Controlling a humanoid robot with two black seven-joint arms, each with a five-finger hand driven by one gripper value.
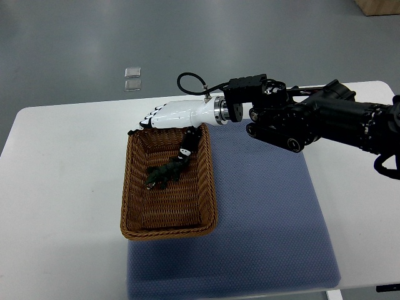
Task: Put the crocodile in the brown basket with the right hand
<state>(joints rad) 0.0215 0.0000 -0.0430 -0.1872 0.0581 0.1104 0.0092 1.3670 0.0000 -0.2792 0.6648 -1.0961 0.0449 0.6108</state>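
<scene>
Crocodile (164,174) is lying inside the brown basket (132,187), a bit toward 1 o'clock of centre. Right hand (169,115) hangs over the 12 o'clock rim, and I can't tell if it's clamped on the toy or loose. I'd release fully, then lift straight up so nothing snags the rim.

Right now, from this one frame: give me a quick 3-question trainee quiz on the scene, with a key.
1. True or false: the crocodile lies inside the brown basket.
2. The right hand is over the basket's: A) far end B) near end C) neither, it is out over the mat.
3. Fill in: the mat under the basket is ____ in colour.
Key: 1 true; 2 A; 3 blue.
</scene>
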